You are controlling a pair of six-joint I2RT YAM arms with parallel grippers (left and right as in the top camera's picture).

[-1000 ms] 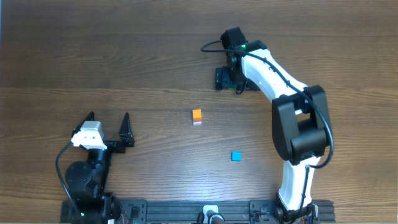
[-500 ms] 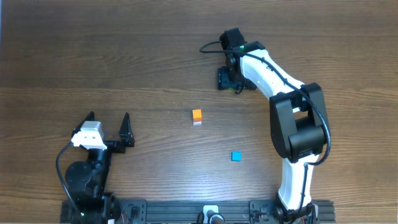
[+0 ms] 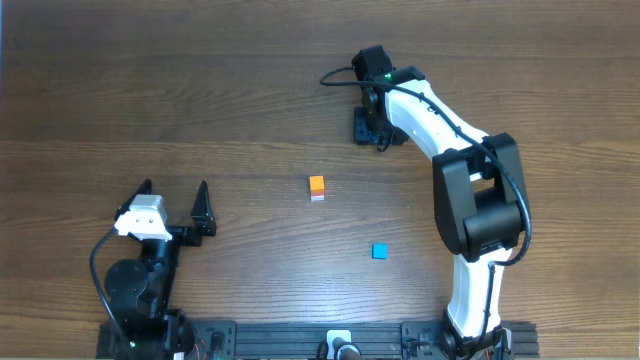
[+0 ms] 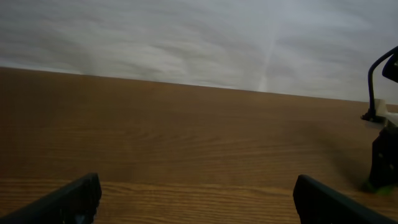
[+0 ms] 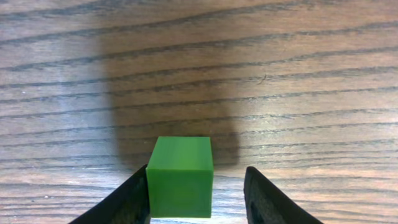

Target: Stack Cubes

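Your right gripper [image 5: 195, 180] is down at the far side of the surface [image 3: 200, 80], straddling the green cube [image 5: 180, 176]. It is part open: one finger lies against a side of the cube, while the other stands apart from the opposite side with bare wood showing between them, so nothing is clamped yet. That placement looks like a set-up for a pinch on two opposite faces.

The green cube sits flat on the surface. Being a cube, it has no long axis to line up with. Its sides run square to the fingers and roughly along the wood grain, so the pinch should close evenly.

Near the middle, the orange cube [image 3: 317, 183] already rests on the white cube [image 3: 317, 196], and the blue cube [image 3: 380, 251] lies alone, nearer the arm bases.

Your left gripper [image 3: 174, 188] sits wide open and empty near its base, well apart from every cube.
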